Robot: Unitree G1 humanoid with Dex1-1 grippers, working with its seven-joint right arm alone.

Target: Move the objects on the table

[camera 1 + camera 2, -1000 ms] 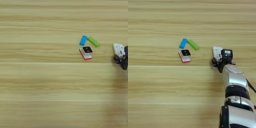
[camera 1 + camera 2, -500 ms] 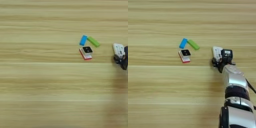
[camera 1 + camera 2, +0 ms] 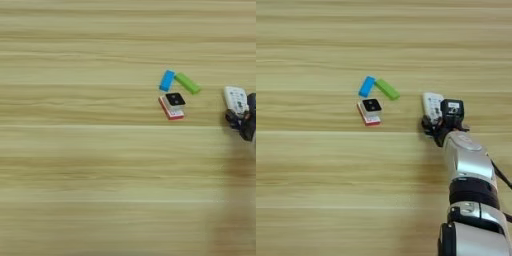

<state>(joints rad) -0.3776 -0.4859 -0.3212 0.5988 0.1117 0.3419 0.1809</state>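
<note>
A slim white remote control (image 3: 431, 102) lies right of the table's middle. My right gripper (image 3: 439, 123) is at its near end, touching or nearly touching it; the silver forearm (image 3: 468, 160) comes up from the bottom right. To the left sits a small cluster. A blue bar (image 3: 367, 86) and a green bar (image 3: 387, 89) form a shallow V. Just below them a white square piece with a black top (image 3: 372, 105) rests on a red-edged flat white piece (image 3: 371, 119). In the left eye view the remote control (image 3: 235, 97) and gripper (image 3: 241, 120) sit at the right edge.
The light tan wooden table (image 3: 311, 165) fills both views. Bare wood stretches left of the cluster and along the near side; the forearm covers the lower right corner in the right eye view.
</note>
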